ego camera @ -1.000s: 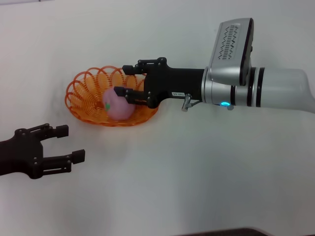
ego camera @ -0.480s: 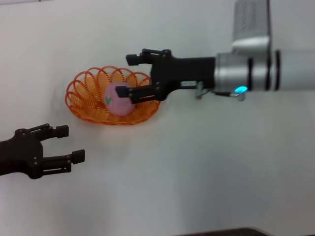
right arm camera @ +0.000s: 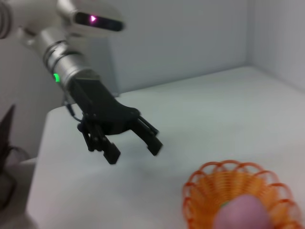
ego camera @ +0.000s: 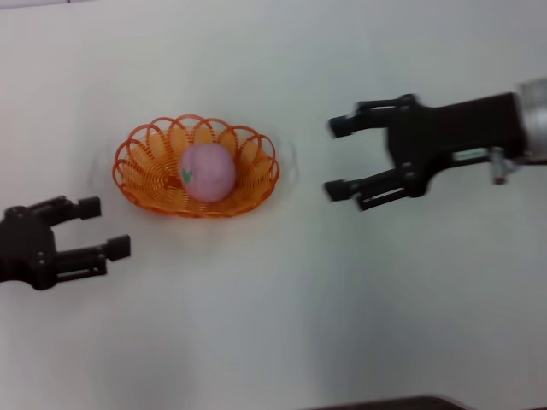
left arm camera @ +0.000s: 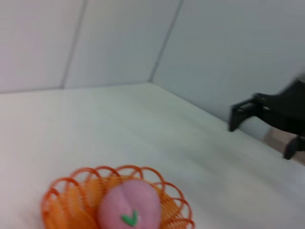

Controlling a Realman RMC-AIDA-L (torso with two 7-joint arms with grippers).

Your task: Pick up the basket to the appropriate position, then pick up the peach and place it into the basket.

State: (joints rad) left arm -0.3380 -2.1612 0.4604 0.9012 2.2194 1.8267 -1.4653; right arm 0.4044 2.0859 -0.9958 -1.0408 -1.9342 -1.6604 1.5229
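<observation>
Our right gripper (ego camera: pixel 340 159) hangs above the white table (ego camera: pixel 359 307), well apart from the orange basket (ego camera: pixel 145 184), its fingers spread wide and holding nothing. We see the pink peach (ego camera: pixel 207 172) sitting in the basket's middle — leaf mark facing us — so the placing step looks done. Our left gripper (ego camera: pixel 103 227) waits near the basket's left side, also open and empty. Next, probably, only parking both arms remains — nothing left to grasp.

One basket (ego camera: pixel 137 179), one peach (ego camera: pixel 208 172), and two grippers: left (ego camera: pixel 96 231), right (ego camera: pixel 338 158).
</observation>
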